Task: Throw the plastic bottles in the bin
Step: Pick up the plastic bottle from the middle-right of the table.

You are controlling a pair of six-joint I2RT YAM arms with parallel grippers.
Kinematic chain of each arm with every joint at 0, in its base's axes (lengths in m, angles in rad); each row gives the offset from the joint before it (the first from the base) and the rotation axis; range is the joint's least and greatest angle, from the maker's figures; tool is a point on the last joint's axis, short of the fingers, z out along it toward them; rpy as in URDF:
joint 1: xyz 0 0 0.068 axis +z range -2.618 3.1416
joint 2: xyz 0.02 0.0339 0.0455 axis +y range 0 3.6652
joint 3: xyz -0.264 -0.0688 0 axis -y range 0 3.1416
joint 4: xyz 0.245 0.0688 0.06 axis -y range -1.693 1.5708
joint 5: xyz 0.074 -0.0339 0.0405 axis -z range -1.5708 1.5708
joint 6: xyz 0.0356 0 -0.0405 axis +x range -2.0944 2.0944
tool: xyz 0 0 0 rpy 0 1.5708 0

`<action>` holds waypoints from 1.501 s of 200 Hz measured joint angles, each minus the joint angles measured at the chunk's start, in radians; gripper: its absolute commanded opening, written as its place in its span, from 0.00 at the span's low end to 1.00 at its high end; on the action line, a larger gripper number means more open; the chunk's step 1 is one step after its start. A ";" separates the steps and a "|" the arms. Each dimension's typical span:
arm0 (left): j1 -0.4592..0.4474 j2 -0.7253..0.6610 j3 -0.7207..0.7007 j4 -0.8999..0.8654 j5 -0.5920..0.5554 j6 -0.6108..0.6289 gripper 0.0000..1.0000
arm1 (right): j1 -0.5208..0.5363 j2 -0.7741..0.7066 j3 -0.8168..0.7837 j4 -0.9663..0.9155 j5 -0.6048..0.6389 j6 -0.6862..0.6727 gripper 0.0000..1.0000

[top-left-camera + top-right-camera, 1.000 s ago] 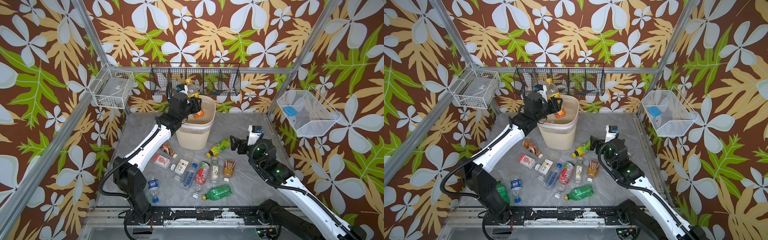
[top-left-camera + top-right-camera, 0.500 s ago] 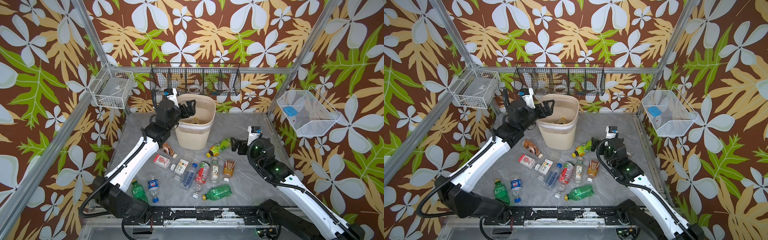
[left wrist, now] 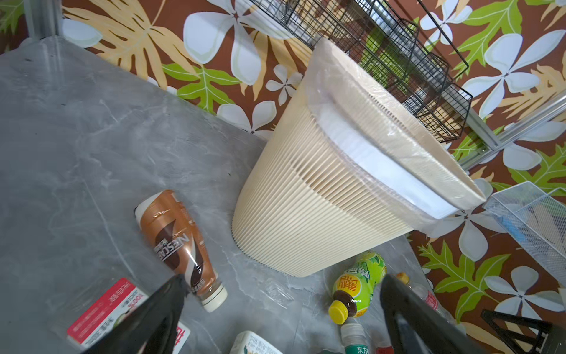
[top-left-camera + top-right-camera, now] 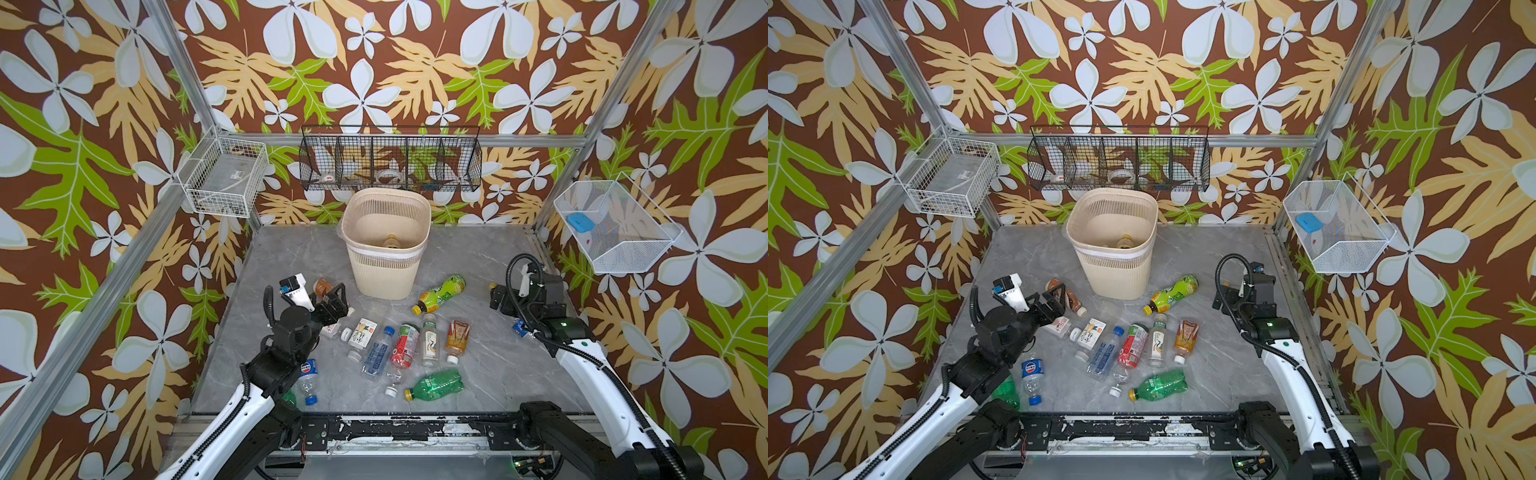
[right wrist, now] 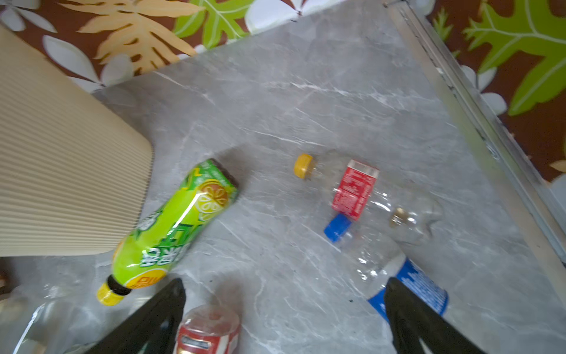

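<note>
1. Plastic bottles lie scattered on the grey table, most in a loose cluster in front of the bin. At least one already rests inside it.
2. The left claw is held well above the table with its jaws spread wide and empty. It is above and short of the brown-label bottle, which lies on its side close to the bin's wall.
3. The right claw is likewise wide open and empty. It is above a clear red-label bottle and a blue-label bottle near the table's right edge.
4. The step in hand looks like a fresh pick, most likely the brown-label bottle for the left arm.
5. Turn the jaws across the bottle's length and come down over the labelled middle rather than the narrow neck. Close firmly, since round plastic tends to roll or squirt out.
6. Mind the red-and-white labelled bottle just beside it, so that only one bottle is taken.
7. Lift well above the bin's rim before crossing, and let go only once over the opening.
</note>
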 measured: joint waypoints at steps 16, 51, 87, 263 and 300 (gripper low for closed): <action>0.000 -0.025 -0.027 0.000 -0.021 -0.013 1.00 | -0.061 0.000 -0.029 -0.013 -0.002 0.000 1.00; 0.000 -0.002 -0.035 0.009 -0.043 -0.015 1.00 | -0.122 0.013 -0.066 -0.029 -0.004 0.003 1.00; 0.001 0.026 -0.033 0.008 -0.047 0.014 1.00 | -0.145 0.064 -0.076 -0.028 0.016 -0.005 1.00; 0.001 -0.023 -0.045 -0.008 -0.044 0.061 1.00 | -0.159 0.322 -0.042 0.076 -0.088 -0.061 0.93; 0.001 -0.025 -0.045 -0.016 -0.046 0.054 1.00 | -0.118 0.317 -0.056 0.076 -0.114 -0.068 0.93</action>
